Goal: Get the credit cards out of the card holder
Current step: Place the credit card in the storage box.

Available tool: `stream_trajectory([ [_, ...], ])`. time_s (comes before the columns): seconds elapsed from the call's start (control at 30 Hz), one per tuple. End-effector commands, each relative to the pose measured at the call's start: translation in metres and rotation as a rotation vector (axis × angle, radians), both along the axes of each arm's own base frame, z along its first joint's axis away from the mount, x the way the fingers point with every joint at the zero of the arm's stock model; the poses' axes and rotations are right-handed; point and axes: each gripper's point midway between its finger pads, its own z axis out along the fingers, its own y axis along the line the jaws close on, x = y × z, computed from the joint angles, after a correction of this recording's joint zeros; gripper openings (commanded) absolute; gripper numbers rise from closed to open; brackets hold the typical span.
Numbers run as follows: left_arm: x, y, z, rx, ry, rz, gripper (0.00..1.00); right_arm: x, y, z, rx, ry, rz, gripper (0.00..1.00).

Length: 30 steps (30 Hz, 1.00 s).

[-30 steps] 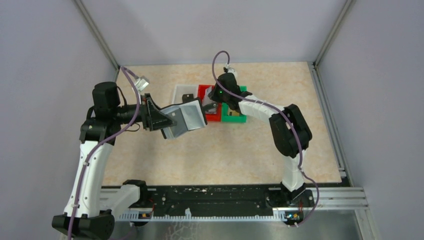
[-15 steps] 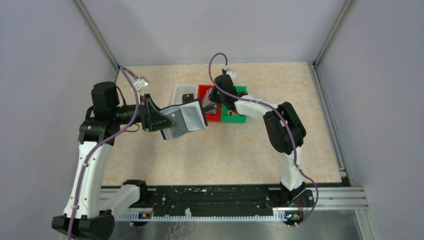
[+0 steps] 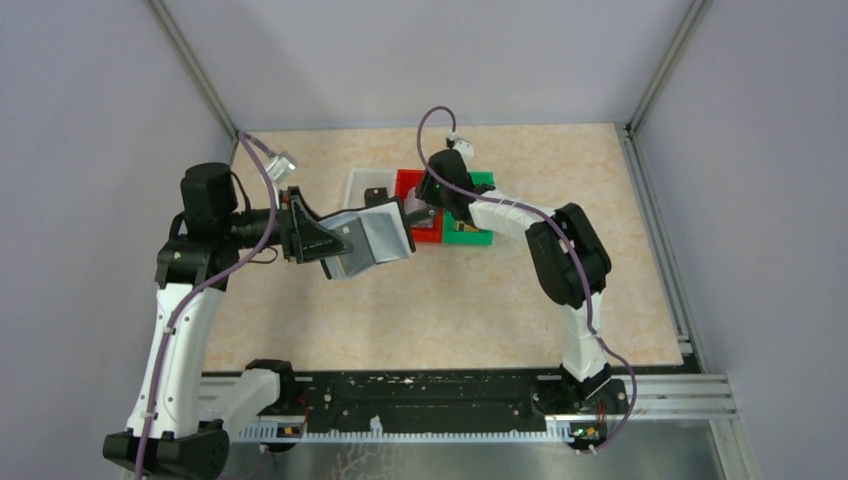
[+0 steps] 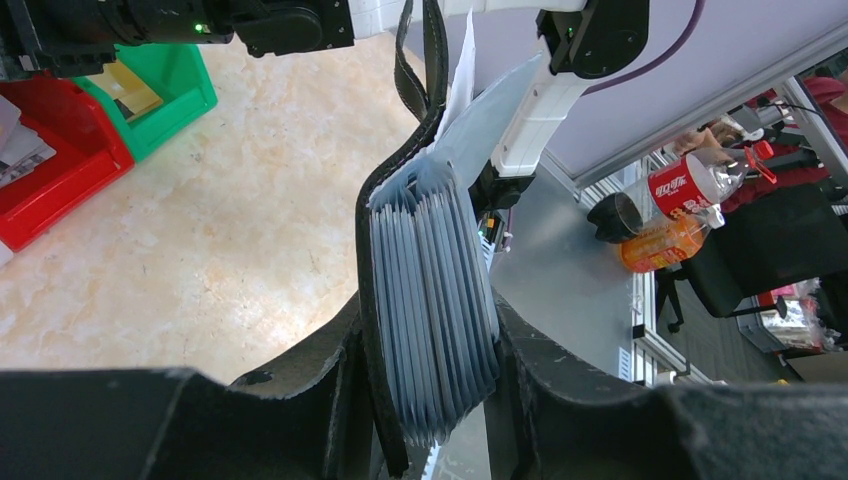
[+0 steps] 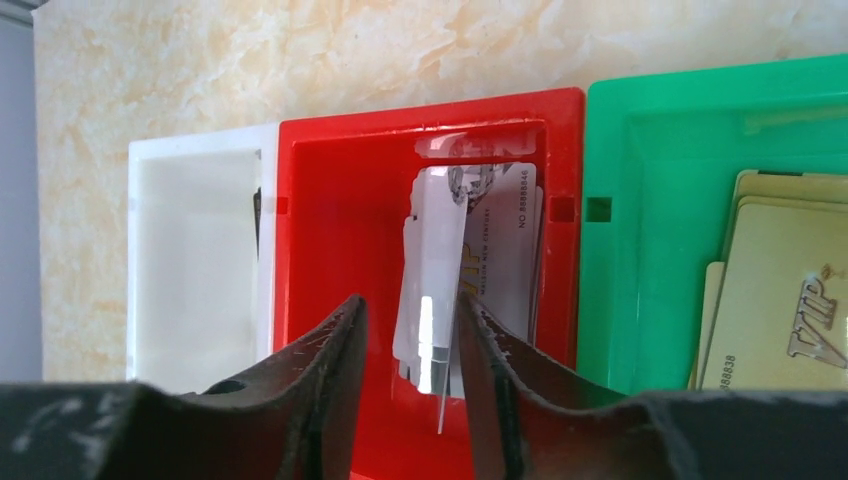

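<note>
Black card holder (image 4: pixel 430 250) open, clear sleeves fanned upright, gripped in left hand (image 4: pixel 428 360). Silvery cards (image 5: pixel 490 250) heaped in red bin (image 5: pixel 330 200); gold cards (image 5: pixel 790 300) at their 3 o'clock, in green bin (image 5: pixel 640 150).

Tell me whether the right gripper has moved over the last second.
Yes: the right gripper shifted slightly left, off the green bin toward the red bin.

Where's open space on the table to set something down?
Bare tabletop lies between the red bin and the near edge, and right of the green bin. Crowded: the red bin holds silvery cards under the right claw; gold cards lie in the green bin.
</note>
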Motion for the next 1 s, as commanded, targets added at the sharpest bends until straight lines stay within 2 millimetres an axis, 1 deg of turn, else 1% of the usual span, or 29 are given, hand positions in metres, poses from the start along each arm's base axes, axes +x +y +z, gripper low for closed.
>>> stream_trajectory([
  [0.0, -0.009, -0.001, 0.018, -0.021, -0.070, -0.031, 0.00, 0.009, 0.003, 0.066, 0.044, -0.143, -0.024, 0.40],
  [0.07, -0.009, -0.001, 0.018, -0.020, -0.073, -0.030, 0.00, 0.007, 0.000, 0.086, 0.056, -0.179, -0.023, 0.41],
  [0.13, -0.009, -0.001, 0.018, -0.020, -0.072, -0.030, 0.00, 0.002, -0.005, 0.113, 0.079, -0.224, -0.026, 0.41],
  [0.2, -0.008, -0.001, 0.017, -0.020, -0.068, -0.030, 0.00, -0.005, -0.012, 0.140, 0.094, -0.278, -0.027, 0.44],
  [0.3, -0.009, -0.001, 0.018, -0.023, -0.068, -0.031, 0.00, -0.019, -0.026, 0.174, 0.100, -0.332, -0.035, 0.51],
  [0.33, -0.009, -0.001, 0.019, -0.024, -0.070, -0.032, 0.00, -0.026, -0.032, 0.186, 0.103, -0.353, -0.031, 0.53],
  [0.37, -0.009, -0.001, 0.020, -0.025, -0.072, -0.034, 0.00, -0.036, -0.038, 0.193, 0.107, -0.365, -0.021, 0.54],
  [0.4, -0.009, -0.001, 0.019, -0.024, -0.072, -0.032, 0.00, -0.046, -0.041, 0.201, 0.119, -0.380, -0.003, 0.57],
  [0.47, -0.009, -0.001, 0.019, -0.025, -0.069, -0.029, 0.00, -0.073, -0.048, 0.218, 0.170, -0.419, 0.048, 0.62],
  [0.57, -0.008, -0.001, 0.018, -0.026, -0.069, -0.026, 0.00, -0.118, -0.058, 0.236, 0.252, -0.467, 0.136, 0.70],
  [0.63, -0.007, -0.001, 0.018, -0.030, -0.069, -0.023, 0.00, -0.151, -0.064, 0.256, 0.319, -0.505, 0.206, 0.73],
  [0.7, -0.006, -0.002, 0.017, -0.034, -0.058, -0.024, 0.00, -0.180, -0.064, 0.262, 0.395, -0.493, 0.279, 0.79],
  [0.77, -0.004, -0.002, 0.016, -0.033, -0.053, -0.020, 0.00, -0.209, -0.058, 0.273, 0.487, -0.500, 0.378, 0.86],
  [0.8, -0.003, -0.002, 0.015, -0.032, -0.048, -0.018, 0.00, -0.220, -0.055, 0.273, 0.522, -0.494, 0.406, 0.89],
  [0.9, 0.000, -0.002, 0.014, -0.037, -0.021, -0.010, 0.00, -0.257, -0.038, 0.281, 0.612, -0.529, 0.524, 0.98],
  [0.97, 0.001, -0.003, 0.015, -0.048, -0.003, -0.005, 0.00, -0.276, -0.025, 0.280, 0.645, -0.536, 0.583, 0.99],
])
